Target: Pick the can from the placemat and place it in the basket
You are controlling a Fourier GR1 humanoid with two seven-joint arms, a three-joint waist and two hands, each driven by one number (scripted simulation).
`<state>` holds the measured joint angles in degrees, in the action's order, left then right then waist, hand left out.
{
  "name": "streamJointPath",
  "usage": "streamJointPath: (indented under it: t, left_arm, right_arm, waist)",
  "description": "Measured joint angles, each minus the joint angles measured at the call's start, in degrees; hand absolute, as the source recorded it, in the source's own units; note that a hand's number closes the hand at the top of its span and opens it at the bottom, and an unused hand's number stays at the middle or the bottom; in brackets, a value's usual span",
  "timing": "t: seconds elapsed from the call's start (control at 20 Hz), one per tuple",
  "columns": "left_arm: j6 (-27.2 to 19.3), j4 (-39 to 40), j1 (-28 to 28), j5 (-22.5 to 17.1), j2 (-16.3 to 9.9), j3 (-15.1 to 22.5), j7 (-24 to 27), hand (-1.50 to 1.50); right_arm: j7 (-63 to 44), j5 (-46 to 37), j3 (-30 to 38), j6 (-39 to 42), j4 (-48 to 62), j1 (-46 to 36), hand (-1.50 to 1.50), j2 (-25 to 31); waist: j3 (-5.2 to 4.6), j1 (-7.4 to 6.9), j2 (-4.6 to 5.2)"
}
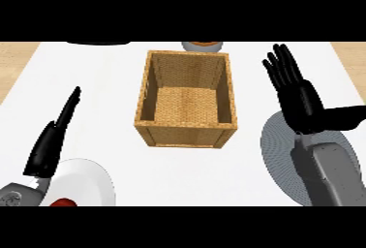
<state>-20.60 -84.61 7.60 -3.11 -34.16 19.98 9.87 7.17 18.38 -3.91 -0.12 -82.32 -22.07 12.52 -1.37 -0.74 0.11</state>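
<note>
White counter (85,87): basket (187,131) at centre, right hand (300,99) open above placemat (275,145), left hand (52,140) straight-fingered at lower left, both holding nothing.

The right robot hand (298,99) is open over the desk's right side, fingers straight and pointing toward the far edge, thumb out sideways. The left robot hand (52,138) shows edge-on near the left edge, fingers straight.

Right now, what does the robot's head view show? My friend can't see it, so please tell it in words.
A woven basket stands open in the middle of a white counter, with nothing showing inside. The right hand is open over a round grey placemat, and no can shows there. The left hand is open, edge-on, above a white plate.
</note>
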Motion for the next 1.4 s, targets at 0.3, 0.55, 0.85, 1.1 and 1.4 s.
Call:
streamJointPath:
  t: [0.3,0.55,0.85,1.1,1.4]
  left_arm:
    - [4.95,-1.75,1.55,-5.36,1.77,-1.49,-0.58,0.0]
    - [8.4,-3.15,1.69,-9.65,3.41,-1.42,-2.44,0.0]
    - [10.81,-4.22,1.77,-11.76,3.79,-2.26,-4.63,0.0]
    - [11.8,-4.94,1.45,-12.54,3.35,-3.16,-5.39,0.0]
    - [12.7,-4.93,3.01,-13.04,3.5,-3.82,-6.82,0.0]
  right_arm:
    - [2.84,5.19,3.8,20.01,4.78,3.62,1.5,13.28]
    - [16.84,1.21,0.05,35.29,0.19,10.74,-1.5,17.62]
    - [25.7,-14.5,-0.85,26.51,-8.9,23.31,-1.5,18.7]
    - [22.3,-20.84,6.66,18.6,-15.07,24.91,-1.5,24.07]
    - [14.18,-26.85,14.39,19.53,-19.97,23.86,-1.5,36.7]
  waist:
    - [1.17,1.15,0.17]
    - [1.49,2.06,-0.12]
    - [1.43,2.46,-0.43]
    - [1.31,2.59,-0.61]
    - [1.19,2.4,-0.46]
